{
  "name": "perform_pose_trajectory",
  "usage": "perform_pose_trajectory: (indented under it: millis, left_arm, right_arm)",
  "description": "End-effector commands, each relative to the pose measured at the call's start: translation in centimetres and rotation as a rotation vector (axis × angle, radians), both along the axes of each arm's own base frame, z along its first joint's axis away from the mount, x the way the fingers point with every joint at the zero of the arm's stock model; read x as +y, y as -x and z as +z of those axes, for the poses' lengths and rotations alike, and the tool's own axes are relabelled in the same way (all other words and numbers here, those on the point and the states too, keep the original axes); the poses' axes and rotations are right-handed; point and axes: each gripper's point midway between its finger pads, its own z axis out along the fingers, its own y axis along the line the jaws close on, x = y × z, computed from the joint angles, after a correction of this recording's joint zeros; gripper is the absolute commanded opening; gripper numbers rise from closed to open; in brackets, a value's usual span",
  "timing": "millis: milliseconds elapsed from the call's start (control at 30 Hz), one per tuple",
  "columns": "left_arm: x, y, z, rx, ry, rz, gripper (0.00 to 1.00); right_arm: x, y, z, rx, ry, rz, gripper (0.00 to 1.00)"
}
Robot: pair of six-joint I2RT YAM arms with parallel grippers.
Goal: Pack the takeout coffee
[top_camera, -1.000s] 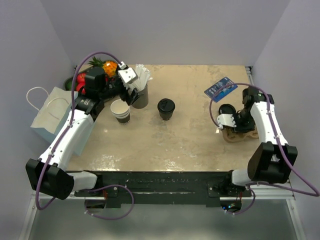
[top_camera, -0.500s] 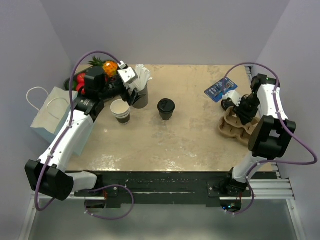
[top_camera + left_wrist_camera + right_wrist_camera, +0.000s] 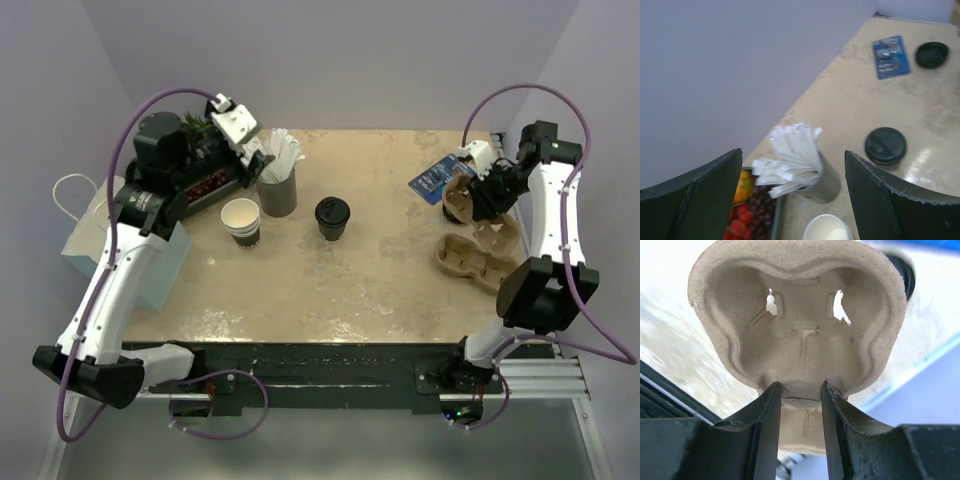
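Observation:
The takeout coffee (image 3: pixel 332 216), a dark cup with a black lid, stands upright mid-table, and the left wrist view shows its lid (image 3: pixel 885 145). My left gripper (image 3: pixel 251 163) hovers open and empty above the grey cup of white sticks (image 3: pixel 278 188), well left of the coffee; in its own view the left gripper (image 3: pixel 792 155) frames the sticks (image 3: pixel 792 160). My right gripper (image 3: pixel 472 192) is raised at the back right, shut on the centre ridge of a pulp cup carrier (image 3: pixel 457 202). The right gripper (image 3: pixel 801 390) pinches the carrier (image 3: pixel 795 325), which fills the wrist view.
A lidless cup stack (image 3: pixel 241 220) stands left of the coffee. A fruit tray (image 3: pixel 197 187) and a white paper bag (image 3: pixel 98 230) are at far left. One more pulp carrier lies at the right, with a blue packet (image 3: pixel 437 178) and a loose black lid (image 3: pixel 932 54) behind.
My right gripper has lifted one carrier off the pile and swung it up and back. My left arm has risen and pulled back from beside the cup stack.

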Motion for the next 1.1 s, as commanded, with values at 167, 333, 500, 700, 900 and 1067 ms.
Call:
perform_pose_trajectory:
  millis: [167, 333, 500, 700, 900, 1067]
  left_arm:
    - [15.7, 1.1, 9.9, -0.15, -0.36, 0.692, 0.86]
    - [22.9, 3.1, 9.7, -0.108, -0.535, 0.915, 0.87]
    - [29.8, 3.1, 7.3, 0.099, -0.524, 1.064, 0.87]
    - [35.3, 4.1, 0.4, 0.441, -0.48, 1.136, 0.81]
    - [37.6, 4.0, -0.3, 0.479, -0.431, 1.267, 0.79]
    - [37.8, 3.6, -1.6, 0.529, -0.415, 1.274, 0.77]
  right_arm:
    - [11.3, -3.9, 6.2, -0.155, -0.458, -0.017, 0.0]
    - [16.8, -5.7, 8.4, -0.175, -0.614, 0.029, 0.0]
    - [21.4, -5.4, 11.8, -0.244, -0.746, 0.093, 0.0]
    - [22.9, -3.2, 11.5, -0.196, -0.78, 0.167, 0.0]
    - [23.5, -1.7, 10.1, -0.134, -0.825, 0.183, 0.0]
    - [23.7, -1.6, 10.1, -0.132, -0.83, 0.21, 0.0]
